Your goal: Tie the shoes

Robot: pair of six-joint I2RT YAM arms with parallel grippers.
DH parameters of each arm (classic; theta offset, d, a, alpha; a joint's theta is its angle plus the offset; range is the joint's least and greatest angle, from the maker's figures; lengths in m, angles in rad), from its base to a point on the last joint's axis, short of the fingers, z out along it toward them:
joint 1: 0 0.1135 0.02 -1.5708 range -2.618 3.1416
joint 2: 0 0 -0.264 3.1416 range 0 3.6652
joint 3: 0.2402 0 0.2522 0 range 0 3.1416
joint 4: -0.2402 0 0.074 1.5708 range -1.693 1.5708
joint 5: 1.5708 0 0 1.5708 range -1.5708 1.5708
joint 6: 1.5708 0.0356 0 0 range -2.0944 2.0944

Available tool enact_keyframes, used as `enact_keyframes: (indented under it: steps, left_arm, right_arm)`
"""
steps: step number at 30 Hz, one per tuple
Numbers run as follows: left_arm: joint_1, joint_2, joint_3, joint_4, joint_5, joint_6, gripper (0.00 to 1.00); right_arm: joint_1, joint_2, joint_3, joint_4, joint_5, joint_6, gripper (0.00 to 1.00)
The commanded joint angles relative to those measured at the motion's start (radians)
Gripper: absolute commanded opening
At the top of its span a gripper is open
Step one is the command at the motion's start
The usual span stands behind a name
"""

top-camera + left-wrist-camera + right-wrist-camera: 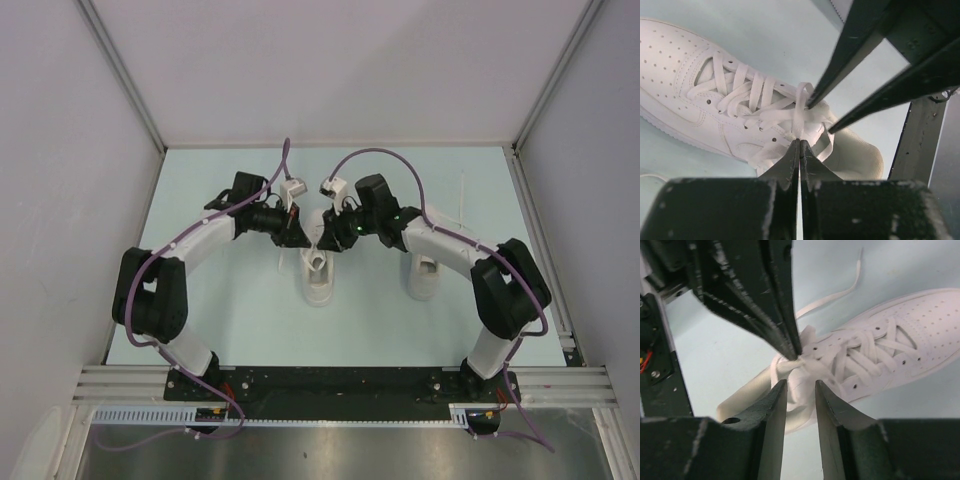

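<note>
One white sneaker (318, 278) lies mid-table, its toe away from the arm bases. Both grippers meet over its laces. In the left wrist view my left gripper (800, 142) is shut on a strand of white lace (801, 107) above the sneaker's (685, 95) top eyelets. My right gripper (799, 384) is open, its jaws either side of the bunched lace (807, 365) at the shoe's (920, 330) throat. A loose lace end (837, 296) trails on the table. The second sneaker (421, 277) stands to the right, partly hidden under the right arm.
The pale green tabletop (230, 320) is enclosed by white walls on the left (60, 200), back and right. A metal rail (120, 380) runs along the near edge by the arm bases. Purple cables (380, 155) loop above both wrists.
</note>
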Motion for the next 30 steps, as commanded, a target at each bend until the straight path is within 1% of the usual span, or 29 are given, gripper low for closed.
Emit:
enact_keyframes:
  steps: [1,4,6,8,10,15,21,30]
  left_arm:
    - [-0.008,-0.043,-0.001,0.015,0.027,0.022,0.0]
    - [-0.013,-0.041,0.001,0.014,0.033,0.035,0.0]
    - [-0.019,-0.041,-0.001,0.012,0.032,0.043,0.0]
    - [-0.02,-0.038,-0.001,0.006,0.035,0.051,0.0]
    - [-0.022,-0.04,-0.001,0.005,0.036,0.067,0.0]
    - [-0.028,-0.038,0.004,-0.02,0.035,0.097,0.0]
    - [-0.051,-0.049,-0.005,-0.058,0.024,0.175,0.0]
    - [-0.062,-0.052,-0.019,-0.064,-0.002,0.229,0.0]
  right_arm:
    - [-0.021,-0.092,0.002,-0.083,-0.084,0.018,0.34]
    - [-0.045,-0.106,0.002,-0.074,-0.106,0.084,0.36]
    - [-0.068,-0.104,0.002,-0.039,-0.103,0.133,0.36]
    - [-0.078,-0.093,0.003,-0.021,-0.083,0.143,0.37]
    - [-0.075,-0.078,0.014,-0.015,-0.067,0.143,0.39]
    - [-0.072,0.008,0.083,-0.011,-0.034,0.149,0.39]
    - [-0.049,0.084,0.152,-0.038,-0.008,0.124,0.38]
    - [-0.021,0.14,0.206,-0.081,0.0,0.112,0.36]
